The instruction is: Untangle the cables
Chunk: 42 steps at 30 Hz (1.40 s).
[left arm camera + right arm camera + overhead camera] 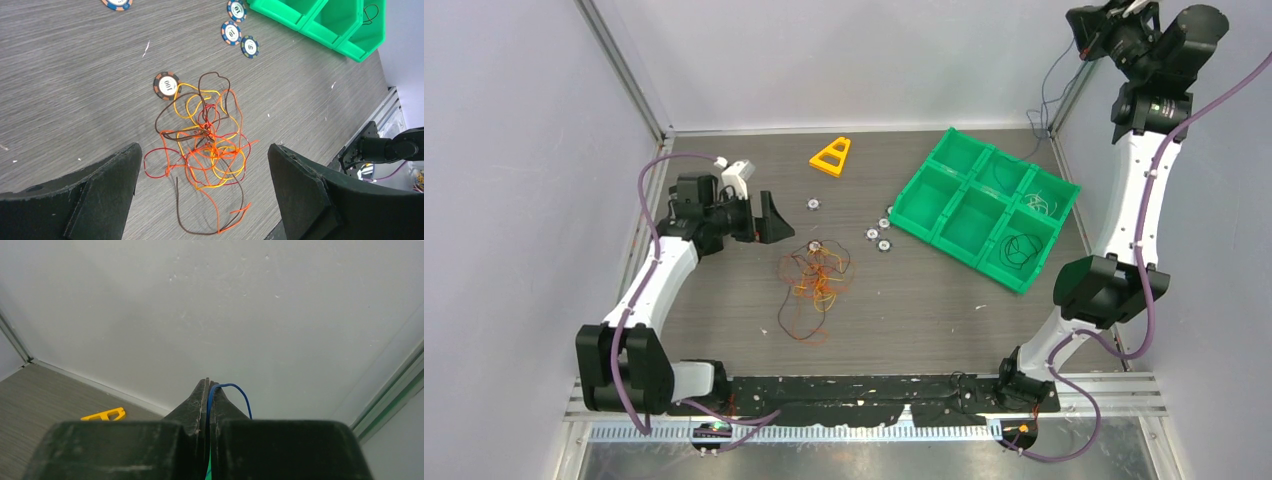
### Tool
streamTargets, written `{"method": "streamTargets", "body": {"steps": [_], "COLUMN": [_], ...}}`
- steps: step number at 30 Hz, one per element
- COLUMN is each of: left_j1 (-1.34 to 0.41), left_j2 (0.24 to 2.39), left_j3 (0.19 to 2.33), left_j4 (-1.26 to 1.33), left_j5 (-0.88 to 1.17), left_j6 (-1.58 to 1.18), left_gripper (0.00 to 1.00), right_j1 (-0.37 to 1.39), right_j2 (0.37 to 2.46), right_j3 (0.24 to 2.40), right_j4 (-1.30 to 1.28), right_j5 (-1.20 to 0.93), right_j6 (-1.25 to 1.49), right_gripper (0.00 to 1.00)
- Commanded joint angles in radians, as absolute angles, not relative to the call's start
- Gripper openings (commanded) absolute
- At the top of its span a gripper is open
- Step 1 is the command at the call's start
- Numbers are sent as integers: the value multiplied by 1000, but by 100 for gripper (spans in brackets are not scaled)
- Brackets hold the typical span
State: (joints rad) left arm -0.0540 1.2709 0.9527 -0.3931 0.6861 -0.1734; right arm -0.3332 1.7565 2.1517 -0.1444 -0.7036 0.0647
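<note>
A tangle of thin orange, red, yellow and brown cables (207, 145) lies mid-table. The left gripper (772, 217) hovers above it, fingers spread wide and empty. The right gripper (207, 385), raised at the far right, is clenched on a thin blue wire (235, 390).

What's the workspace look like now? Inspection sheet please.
Surface: grey wood-grain table, few pale specks.
Job's things: cables tangled mid-table, orange, red, yellow, dark brown; loose wires in three bin compartments.
Clutter: green bin, six compartments; yellow triangle; poker chips, one beside the tangle.
Pincers: left pincer open above the tangle, empty; right pincer shut on a blue wire, raised at back right.
Cables: purple arm cables along both arms.
Surroundings: pale enclosure walls; metal rail at near edge.
</note>
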Motion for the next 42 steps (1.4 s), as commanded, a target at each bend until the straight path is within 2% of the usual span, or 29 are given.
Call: {"method": "streamTargets", "body": {"steps": [1,19,26,35,42], "left_j1": [-54,-56,-61,-61,-60], "left_j2": [1303,1366,1378,1362,1374], "left_j3": [1004,1083,1099,1099,1098], "left_j4": [-357,-395,-399,-425,-425], "left_j5": [730,705,685,644,641], "left_j6": [-201,-184,-195,-190,-191], "left_gripper": [100,99,100,100,100], "right_j1": [-332,-311,-242,-224,-240], "right_j2": [1773,1886,1852,1772,1805], "right_j3": [2196,2098,1911,1626,1632], "right_j4": [-98,-21,22,68,71], "right_j5": [-721,-721,-724,-681,-647], "right_j6": [29,-39,-46,77,96], "right_gripper": [5,5,5,6,5]}}
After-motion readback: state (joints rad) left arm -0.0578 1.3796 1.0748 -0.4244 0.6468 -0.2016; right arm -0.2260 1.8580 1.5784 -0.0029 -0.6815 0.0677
